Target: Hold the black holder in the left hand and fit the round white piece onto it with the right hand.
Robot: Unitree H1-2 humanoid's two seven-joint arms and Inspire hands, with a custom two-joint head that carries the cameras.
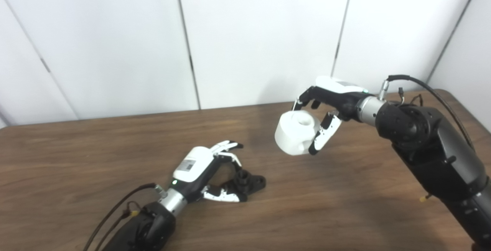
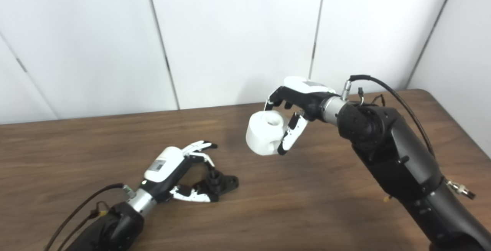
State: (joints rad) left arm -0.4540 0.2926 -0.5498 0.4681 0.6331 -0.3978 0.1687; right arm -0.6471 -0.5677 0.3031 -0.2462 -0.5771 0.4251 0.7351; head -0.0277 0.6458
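Note:
The black holder lies flat on the wooden table, a short round post standing up from it. My left hand holds it: the thumb lies along the holder's near side and a finger bends down onto it at the post. My right hand hangs in the air at centre right, shut on the round white piece, a thick cylinder with a hollow in its top. The white piece is up and to the right of the holder, well apart from it.
White wall panels close off the far side of the table. The table's right far corner sits behind my right arm, where a black cable loops over the wrist. A cable also trails from the left forearm.

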